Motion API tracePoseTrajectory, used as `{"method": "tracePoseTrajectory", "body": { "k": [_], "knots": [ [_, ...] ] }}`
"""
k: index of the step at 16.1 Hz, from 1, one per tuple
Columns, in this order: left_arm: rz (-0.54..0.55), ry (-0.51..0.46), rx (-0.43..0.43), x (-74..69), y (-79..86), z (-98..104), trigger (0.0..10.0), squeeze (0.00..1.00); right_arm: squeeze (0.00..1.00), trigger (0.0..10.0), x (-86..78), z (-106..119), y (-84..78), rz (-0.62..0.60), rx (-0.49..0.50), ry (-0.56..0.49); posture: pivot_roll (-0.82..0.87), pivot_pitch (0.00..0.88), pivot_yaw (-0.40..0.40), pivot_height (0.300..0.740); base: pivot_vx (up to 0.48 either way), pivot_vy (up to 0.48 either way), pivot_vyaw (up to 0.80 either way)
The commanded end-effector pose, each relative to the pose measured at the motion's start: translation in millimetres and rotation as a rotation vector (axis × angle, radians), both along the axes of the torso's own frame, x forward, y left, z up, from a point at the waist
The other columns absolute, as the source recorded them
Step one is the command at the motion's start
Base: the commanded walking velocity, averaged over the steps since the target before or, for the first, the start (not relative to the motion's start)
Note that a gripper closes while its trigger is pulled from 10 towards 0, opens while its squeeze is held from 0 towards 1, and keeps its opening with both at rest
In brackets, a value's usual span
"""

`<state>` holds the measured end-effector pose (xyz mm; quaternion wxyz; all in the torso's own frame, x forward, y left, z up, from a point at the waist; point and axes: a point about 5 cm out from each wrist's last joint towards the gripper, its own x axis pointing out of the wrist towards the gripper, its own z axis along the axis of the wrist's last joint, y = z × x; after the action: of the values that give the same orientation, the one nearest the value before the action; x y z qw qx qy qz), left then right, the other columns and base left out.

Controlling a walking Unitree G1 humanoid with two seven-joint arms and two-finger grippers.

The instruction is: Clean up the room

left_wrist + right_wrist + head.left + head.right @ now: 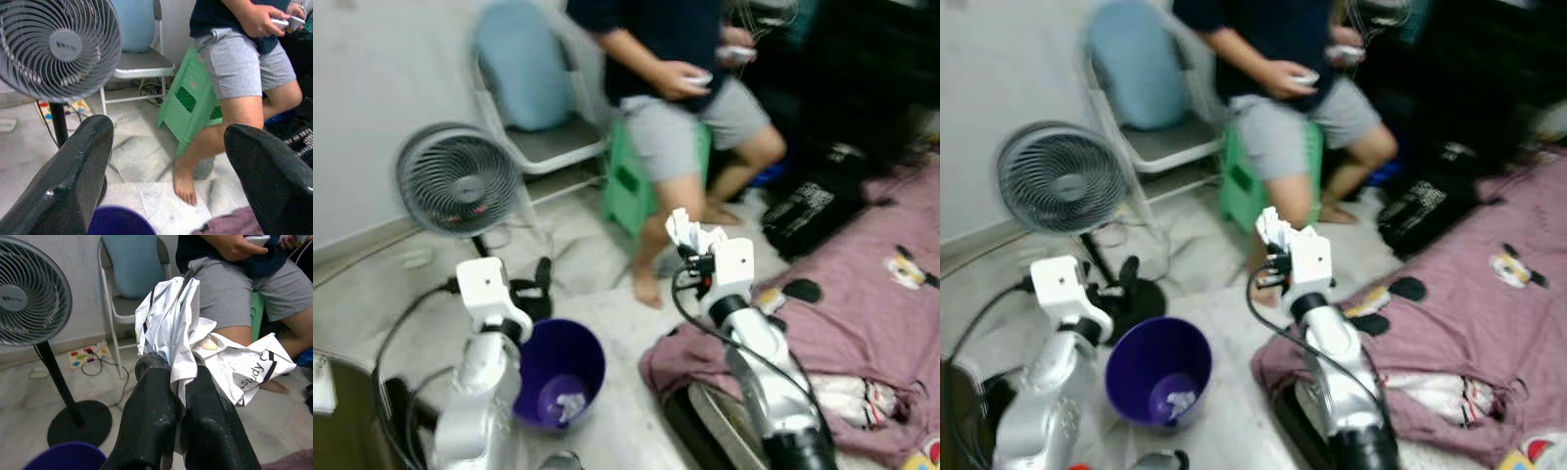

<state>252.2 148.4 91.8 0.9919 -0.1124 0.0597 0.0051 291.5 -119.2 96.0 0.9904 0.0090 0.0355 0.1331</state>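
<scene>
My right gripper (pixel 688 243) is raised above the floor, shut on a crumpled white paper (pixel 195 340) with black print. A purple bin (pixel 560 374) stands on the floor to the left of it and lower down, with a scrap of white paper (pixel 570 404) inside. My left gripper (pixel 538 284) is held open high above the floor, pointing forward, its black fingers (pixel 73 176) wide apart with nothing between them. The bin's rim (pixel 120 226) shows below those fingers in the left wrist view.
A person (pixel 690 108) sits on a green stool (pixel 626 186) just beyond my right gripper, one bare foot (pixel 647 284) on the floor. A standing fan (pixel 457 181) and a folding chair (pixel 543 137) are at back left. A purple blanket (pixel 862 294) covers the bed on the right.
</scene>
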Motion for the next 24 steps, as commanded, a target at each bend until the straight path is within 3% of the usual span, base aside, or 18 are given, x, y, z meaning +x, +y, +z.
{"method": "tracePoseTrajectory", "body": {
  "k": [1, 6, 10, 24],
  "knots": [
    [0.02, -0.015, 0.016, -0.5, 3.8, 3.6, 10.0, 0.0, 0.0, 10.0, 3.9, 3.1, 5.0, 0.024, 0.01, -0.011, 0.14, 0.0, -0.064, 0.74, 0.0, 0.0, 0.0],
    [0.072, -0.012, 0.015, -5.1, 10.6, 2.8, 10.0, 0.0, 0.0, 10.0, 11.1, 5.7, 22.2, 0.08, 0.017, -0.021, 0.16, 0.0, -0.081, 0.74, 0.0, 0.0, 0.0],
    [-0.002, -0.01, 0.01, 5.3, -0.1, 4.0, 10.0, 0.0, 0.0, 10.0, 5.3, 2.9, 10.7, 0.021, 0.012, -0.03, 0.1, 0.0, -0.025, 0.74, 0.0, 0.0, 0.0],
    [0.01, 0.004, -0.027, 6.2, 2.1, 2.7, 10.0, 0.0, 0.0, 10.0, 5.1, 1.6, 12.7, 0.036, 0.001, -0.02, 0.1, 0.0, -0.042, 0.74, 0.0, 0.0, 0.78]
  ]
}}
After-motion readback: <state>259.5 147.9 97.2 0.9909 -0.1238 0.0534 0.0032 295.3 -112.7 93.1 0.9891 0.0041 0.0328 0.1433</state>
